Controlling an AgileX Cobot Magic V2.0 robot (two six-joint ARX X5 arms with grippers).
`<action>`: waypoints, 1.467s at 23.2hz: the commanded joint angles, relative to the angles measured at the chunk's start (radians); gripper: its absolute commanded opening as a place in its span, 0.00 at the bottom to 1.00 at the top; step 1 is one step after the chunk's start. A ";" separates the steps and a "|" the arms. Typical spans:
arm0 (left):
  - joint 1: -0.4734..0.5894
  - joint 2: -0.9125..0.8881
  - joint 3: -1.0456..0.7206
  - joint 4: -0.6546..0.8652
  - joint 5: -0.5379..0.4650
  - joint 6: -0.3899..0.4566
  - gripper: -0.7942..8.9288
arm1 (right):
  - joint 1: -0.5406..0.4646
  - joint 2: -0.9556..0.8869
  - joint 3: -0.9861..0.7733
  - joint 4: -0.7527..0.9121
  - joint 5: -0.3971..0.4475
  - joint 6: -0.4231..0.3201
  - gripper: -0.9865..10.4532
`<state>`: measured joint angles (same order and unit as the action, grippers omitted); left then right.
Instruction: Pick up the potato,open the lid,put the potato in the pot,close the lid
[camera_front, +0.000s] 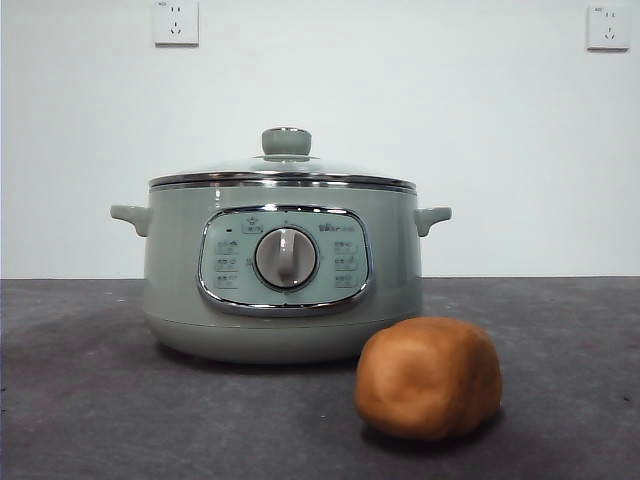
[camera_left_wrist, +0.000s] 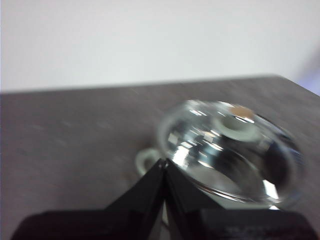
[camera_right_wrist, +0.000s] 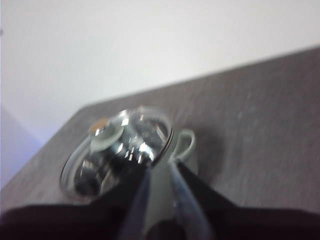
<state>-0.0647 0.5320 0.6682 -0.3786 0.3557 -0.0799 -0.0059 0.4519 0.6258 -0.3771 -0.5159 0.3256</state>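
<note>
— What's under that right tool (camera_right_wrist: 159, 167) from where you stand?

— The pot (camera_right_wrist: 165, 175), blurred. Its glass lid (camera_right_wrist: 120, 150) sits on it, steel rim shining, with the pale green knob (camera_right_wrist: 106, 136) on top.

— And the tool itself?

— Two dark jaws with a narrow gap between them, above the pot's near edge, just beside the lid's rim. They hold nothing.

— Anything else near the pot?

— One small side handle (camera_right_wrist: 184, 144) sticks out from it, past the jaws. A bit of orange-brown shows just beyond the knob; too blurred to name. The grey table (camera_right_wrist: 260, 130) runs out beyond the pot to a pale wall (camera_right_wrist: 150, 45).
</note>
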 joint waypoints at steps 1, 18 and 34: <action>-0.002 0.064 0.064 -0.072 0.107 -0.006 0.08 | 0.000 0.075 0.068 -0.114 -0.042 -0.085 0.30; -0.004 0.437 0.245 -0.235 0.475 -0.002 0.74 | 0.010 0.381 0.266 -0.410 -0.145 -0.253 0.71; -0.187 0.514 0.245 -0.265 0.364 0.039 0.93 | 0.545 0.690 0.267 -0.509 0.136 0.169 0.83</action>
<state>-0.2501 1.0431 0.9115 -0.6437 0.7170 -0.0547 0.5339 1.1362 0.8902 -0.8883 -0.3824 0.4007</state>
